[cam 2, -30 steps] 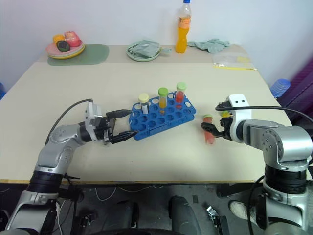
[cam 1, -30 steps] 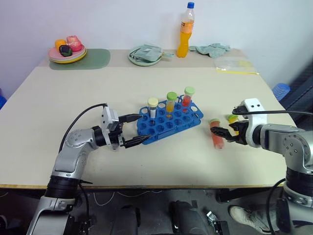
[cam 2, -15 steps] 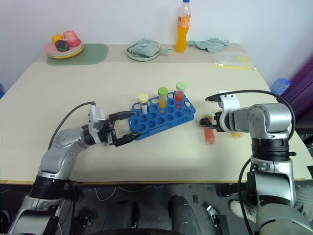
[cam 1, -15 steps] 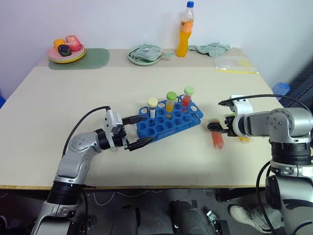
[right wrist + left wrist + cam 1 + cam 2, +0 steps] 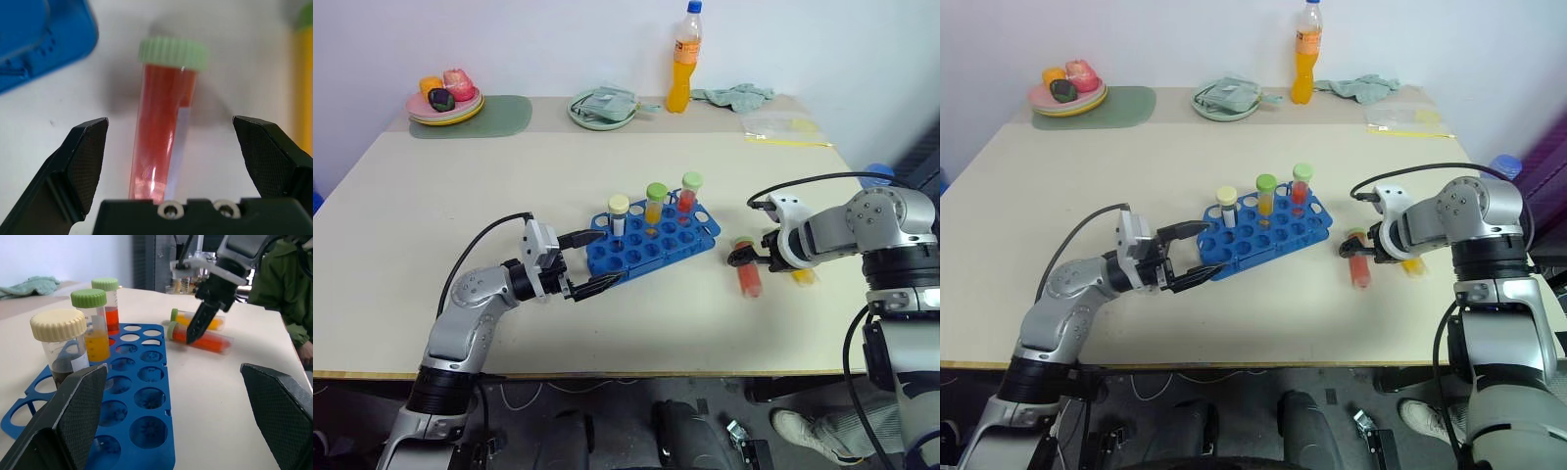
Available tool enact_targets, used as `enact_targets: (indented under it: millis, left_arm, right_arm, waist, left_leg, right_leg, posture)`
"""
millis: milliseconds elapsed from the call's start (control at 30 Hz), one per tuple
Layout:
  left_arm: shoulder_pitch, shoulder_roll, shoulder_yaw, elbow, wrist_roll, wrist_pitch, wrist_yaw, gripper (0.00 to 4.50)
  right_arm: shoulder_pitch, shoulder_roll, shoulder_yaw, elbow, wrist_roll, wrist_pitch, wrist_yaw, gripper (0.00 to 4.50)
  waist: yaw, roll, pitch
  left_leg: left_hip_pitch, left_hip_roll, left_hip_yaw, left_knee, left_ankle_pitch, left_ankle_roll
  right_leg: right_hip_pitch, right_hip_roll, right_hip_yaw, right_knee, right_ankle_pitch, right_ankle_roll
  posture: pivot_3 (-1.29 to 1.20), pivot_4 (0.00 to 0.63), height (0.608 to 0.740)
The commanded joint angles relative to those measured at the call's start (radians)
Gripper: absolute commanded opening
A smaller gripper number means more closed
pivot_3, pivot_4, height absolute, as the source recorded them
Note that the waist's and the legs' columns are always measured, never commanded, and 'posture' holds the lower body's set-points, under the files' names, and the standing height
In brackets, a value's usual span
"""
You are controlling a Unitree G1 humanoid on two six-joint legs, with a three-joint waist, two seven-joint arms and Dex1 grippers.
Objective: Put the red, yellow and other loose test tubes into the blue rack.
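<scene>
Hovering spread-fingered over the red tube (image 5: 164,132) lying on the table (image 5: 431,245) just right of the blue rack (image 5: 651,245), the right pincer (image 5: 747,257) is poised for the pick — lowering and pinching are called for next — while the left pincer (image 5: 585,262) is held spread beside the rack

Red tube (image 5: 161,132) lies between spread fingers (image 5: 85,161).

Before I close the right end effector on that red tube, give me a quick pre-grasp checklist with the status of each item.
1. Right end effector open: ok.
2. Red tube lies centred between its fingers: ok.
3. Fingers low enough to close around the tube: cannot tell.
4. Yellow tube lies outside the fingers' closing path: ok.
5. Blue rack has free holes: ok.
6. Left end effector open at the rack's near end, steadying it: cannot tell.
</scene>
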Motion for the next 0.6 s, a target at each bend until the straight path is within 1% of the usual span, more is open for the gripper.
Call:
enact_targets:
  millis: [33,233,267,300,333,467,600]
  left_arm:
    - [0.007,-0.006,0.004,-0.038,-0.010,-0.015,0.010,4.48]
    - [0.020,-0.009,0.006,-0.049,-0.010,-0.018,0.018,4.48]
    - [0.021,-0.008,0.006,-0.049,-0.010,-0.018,0.018,4.50]
    - [0.026,-0.007,0.007,-0.052,-0.010,-0.019,0.020,4.50]
    - [0.030,-0.006,0.008,-0.053,-0.010,-0.020,0.020,4.50]
    - [0.044,-0.001,0.013,-0.057,-0.011,-0.021,0.019,4.50]
    - [0.039,0.000,0.013,-0.060,-0.011,-0.017,0.022,4.50]
  right_arm:
    - [-0.019,-0.014,-0.004,0.008,0.026,0.006,-0.051,4.50]
    - [-0.006,0.008,-0.008,0.007,0.004,0.006,-0.078,4.50]
    - [-0.004,0.010,-0.009,0.007,0.001,0.006,-0.079,3.98]
    - [0.002,0.012,-0.012,0.003,-0.005,0.006,-0.080,3.68]
    - [0.007,0.016,-0.016,0.000,-0.010,0.006,-0.082,3.22]
    - [0.018,0.022,-0.023,-0.033,-0.001,0.006,-0.082,1.25]
    - [0.051,0.015,-0.051,-0.094,-0.007,0.006,-0.096,1.25]
  waist:
    - [0.000,0.000,0.000]
    - [0.002,0.000,0.000]
    - [0.003,0.000,0.000]
    - [0.003,0.000,0.000]
    - [0.002,0.000,0.000]
    - [0.001,0.000,0.000]
    - [0.002,0.000,0.000]
  left_leg:
    - [0.000,0.000,0.000,0.000,0.000,0.000]
    - [-0.001,0.000,0.000,0.001,0.000,0.000]
    - [-0.001,0.000,0.000,0.001,0.000,0.000]
    - [-0.001,0.000,0.000,0.001,0.000,0.000]
    - [-0.001,0.000,0.000,0.001,0.000,0.000]
    - [-0.002,0.000,0.000,0.000,0.000,0.000]
    - [-0.002,0.000,0.000,0.000,0.000,0.000]
  right_leg:
    - [0.000,0.000,0.000,0.000,0.000,0.000]
    - [0.000,0.000,0.000,-0.001,0.000,0.000]
    - [0.000,0.000,0.000,-0.001,0.000,0.000]
    - [0.000,0.000,0.000,-0.001,0.000,0.000]
    - [-0.001,0.000,0.000,-0.001,0.000,0.000]
    - [-0.001,0.000,0.000,-0.001,0.000,0.000]
    - [-0.001,0.000,0.000,-0.001,0.000,0.000]
  posture:
    - [0.00,0.150,0.740]
    - [0.00,0.150,0.740]
    - [0.00,0.150,0.740]
    - [0.00,0.150,0.740]
    - [0.00,0.150,0.740]
    - [0.00,0.150,0.740]
    - [0.00,0.150,0.740]
